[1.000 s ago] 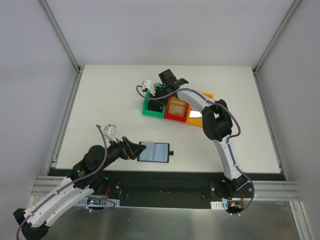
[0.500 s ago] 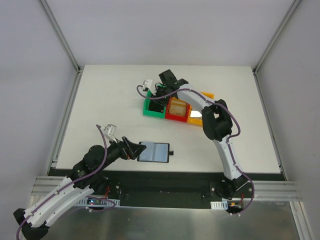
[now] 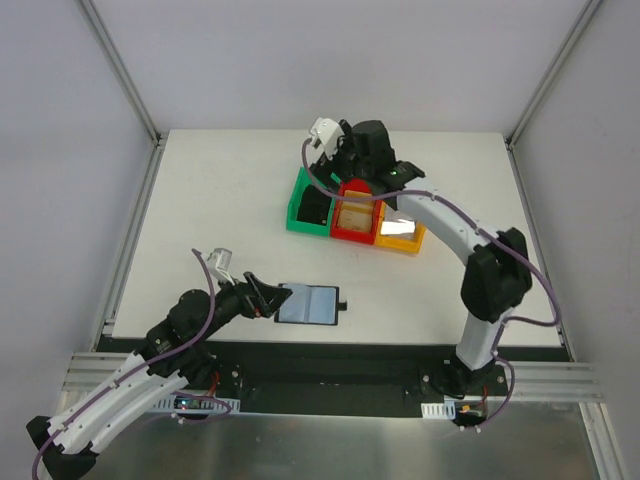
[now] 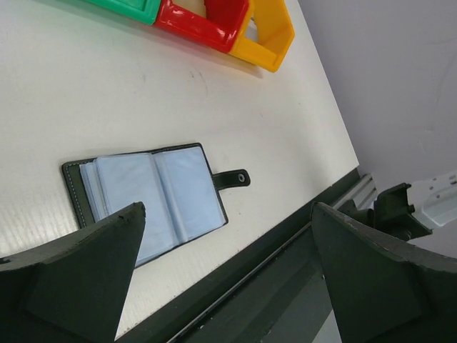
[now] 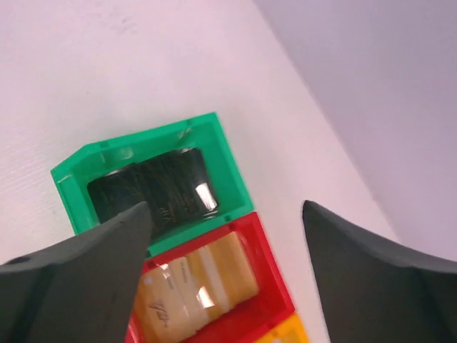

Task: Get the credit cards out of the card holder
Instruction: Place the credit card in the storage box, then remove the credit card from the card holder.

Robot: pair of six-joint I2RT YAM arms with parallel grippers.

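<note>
While the top view only gives us the layout, the wrist views carry the detail. From above, the card holder (image 3: 310, 303) lies open at lower centre of the frame, near the front edge of the table (image 3: 200, 200). The left gripper (image 3: 266, 298) sits right at its left edge; we can't confirm contact.

The left wrist view adds what the top one misses:
- black cover with a stitched edge
- pale blue clear sleeves fanned like pages
- closure tab (image 4: 231, 179) with a round snap, sticking out to the right

We cannot tell whether any sleeve holds a card. The left jaws are spread wide and grip nothing. One finger (image 4: 82, 279) overlaps the holder's lower-left corner in frame.

The right gripper (image 5: 225, 211) hangs over the bins at upper centre of the top view, jaws apart and empty. Its wrist view looks down into the green bin (image 5: 143, 143), which holds a black glossy card (image 5: 153, 189). Next to it, the red bin (image 5: 275, 286) holds a tan card (image 5: 196, 286). The yellow bin (image 3: 398, 240) closes the row on the right; contents unclear. The three bins touch side by side, well apart from the holder.
</note>
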